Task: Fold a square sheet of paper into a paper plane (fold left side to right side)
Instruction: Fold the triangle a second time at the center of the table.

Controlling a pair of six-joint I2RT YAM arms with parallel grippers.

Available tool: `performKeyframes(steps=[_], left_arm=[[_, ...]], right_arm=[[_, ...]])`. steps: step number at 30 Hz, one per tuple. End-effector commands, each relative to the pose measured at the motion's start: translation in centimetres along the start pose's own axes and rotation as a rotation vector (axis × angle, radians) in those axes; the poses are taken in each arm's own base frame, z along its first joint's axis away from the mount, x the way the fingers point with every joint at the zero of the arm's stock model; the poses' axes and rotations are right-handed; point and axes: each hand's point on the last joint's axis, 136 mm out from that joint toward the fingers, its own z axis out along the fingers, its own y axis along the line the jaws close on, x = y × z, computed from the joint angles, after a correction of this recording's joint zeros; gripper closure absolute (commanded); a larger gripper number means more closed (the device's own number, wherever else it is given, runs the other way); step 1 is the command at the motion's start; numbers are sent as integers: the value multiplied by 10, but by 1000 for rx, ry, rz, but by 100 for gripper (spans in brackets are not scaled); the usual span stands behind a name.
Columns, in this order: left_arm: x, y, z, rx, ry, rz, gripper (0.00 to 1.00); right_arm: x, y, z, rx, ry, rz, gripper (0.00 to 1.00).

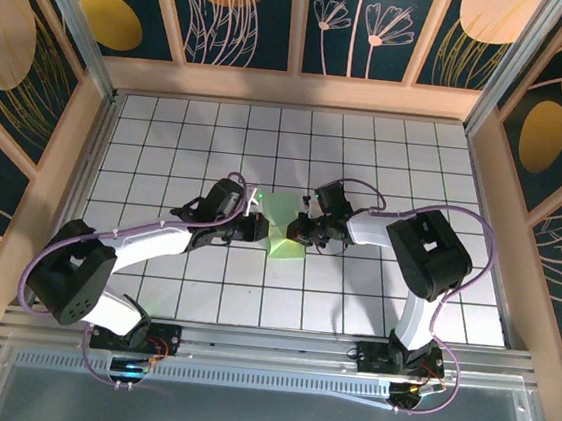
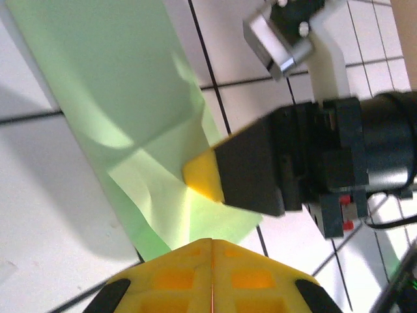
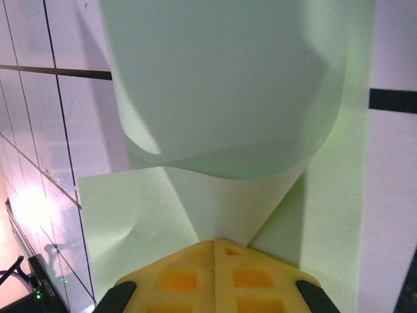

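From the overhead camera I have the sheet of paper (image 1: 281, 214) at the middle of the table (image 1: 168, 138), partly folded. The left gripper (image 1: 256, 228) is at its 9 o'clock edge and the right gripper (image 1: 302, 231) at its 3 o'clock edge, the two heads near each other across it. Both sets of jaws are pressed together. On the left wrist camera my left tips sit closed at the paper's 6 o'clock edge, and I can't tell whether they touch it or merely stand beside it. The right arm's yellow fingertip (image 2: 203, 181) lies on the green surface, coming in from 3 o'clock. On the right wrist camera the creases run down to the closed right tips at 6 o'clock, and a raised flap (image 3: 221, 85) curls up and over toward 12 o'clock instead of lying flat. Whether a layer is caught between those jaws I can't tell. My main worry is that flap: it is a soft roll, not a crease, so I judge that if either tip lifts off it will spring open and the fold will be lost. Second, the sheet is thin and the tiles look slick, so a sideways push from a closed tip could slide or wrinkle the whole thing rather than sharpen the fold, leaving the edges misaligned. Third, with the grippers this close, a careless sweep along the crease could knock one finger into the other, or nip and tear the paper.
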Motion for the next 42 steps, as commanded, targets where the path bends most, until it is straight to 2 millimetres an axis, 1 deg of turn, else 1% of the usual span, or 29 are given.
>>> performKeyframes(steps=[1, 8, 11, 14, 22, 37, 42], left_arm=[[9, -28, 7, 138, 46, -30, 93], [21, -27, 34, 116, 111, -20, 94], [24, -16, 43, 68, 118, -25, 95], [26, -6, 48, 29, 118, -28, 96], [38, 14, 51, -36, 134, -43, 97], [53, 31, 52, -90, 164, -56, 97], [54, 35, 52, -105, 164, -59, 97]], right_arm=[[16, -21, 7, 71, 39, 24, 100], [17, -22, 9, 76, 49, 26, 100], [18, -23, 8, 79, 51, 25, 100], [18, -23, 8, 80, 52, 24, 100], [18, -25, 9, 86, 55, 25, 100], [19, -27, 10, 93, 64, 26, 100], [20, -28, 11, 94, 67, 28, 100]])
